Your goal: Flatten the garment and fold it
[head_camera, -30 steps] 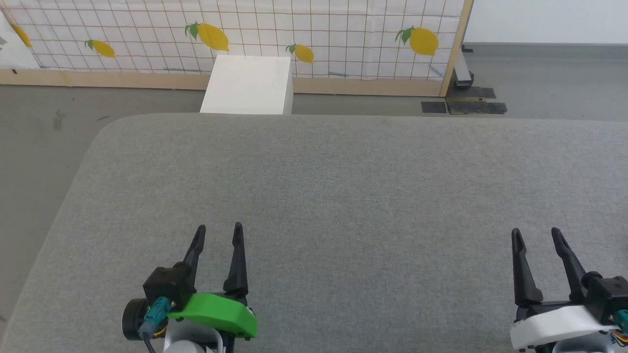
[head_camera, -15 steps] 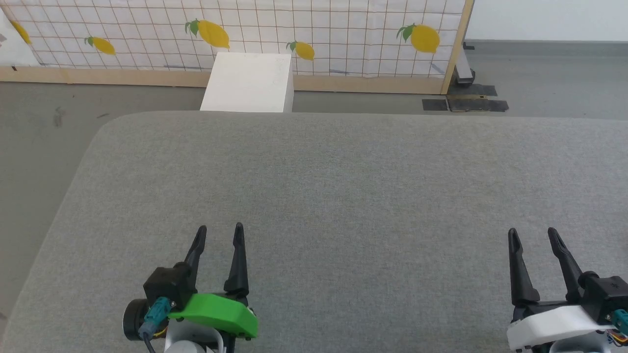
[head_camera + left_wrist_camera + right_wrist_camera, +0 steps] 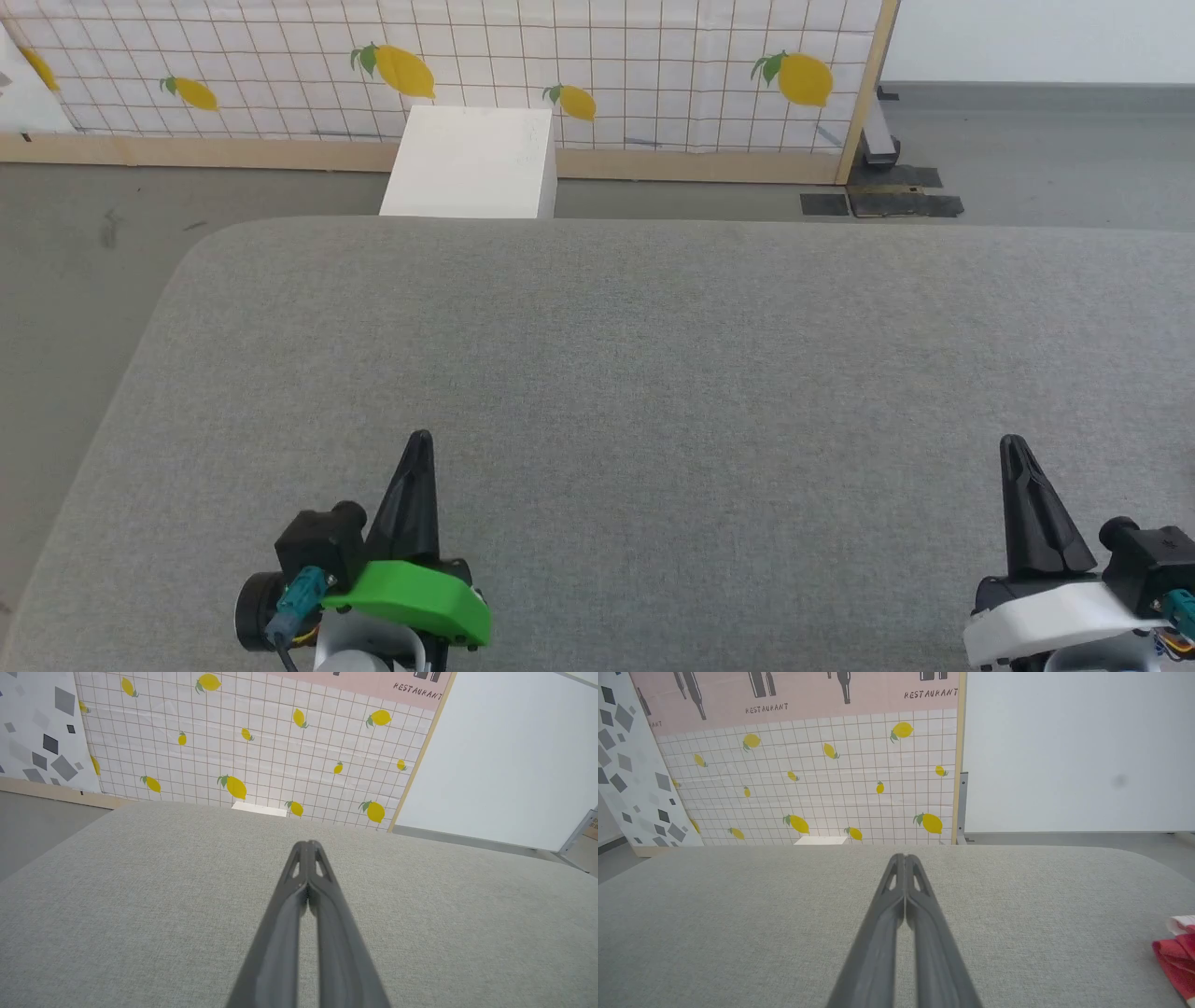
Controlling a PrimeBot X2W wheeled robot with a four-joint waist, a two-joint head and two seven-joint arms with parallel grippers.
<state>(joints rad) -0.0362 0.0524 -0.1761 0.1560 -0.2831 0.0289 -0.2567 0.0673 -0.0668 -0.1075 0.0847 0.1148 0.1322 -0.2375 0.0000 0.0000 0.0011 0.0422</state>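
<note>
Grey padded tabletop (image 3: 653, 355): open, flat run fwd of L gripper (image 3: 421, 439) and R gripper (image 3: 1014, 443) (both w/ fingers pressed together) and across the span betw. them. Obstacles: red garment (image 3: 1178, 961), bunched on the tabletop off to R gripper's right; white box (image 3: 471, 163) and lemon-print panel (image 3: 607, 65), both beyond the far edge.

A broad flat table covered in grey woven fabric (image 3: 653, 355), with rounded corners, stretched across the head view. A crumpled bright red soft fabric garment (image 3: 1178, 957) with a scrap of white trim lay on it at the right wrist view's lower right edge, partly cut off.
</note>
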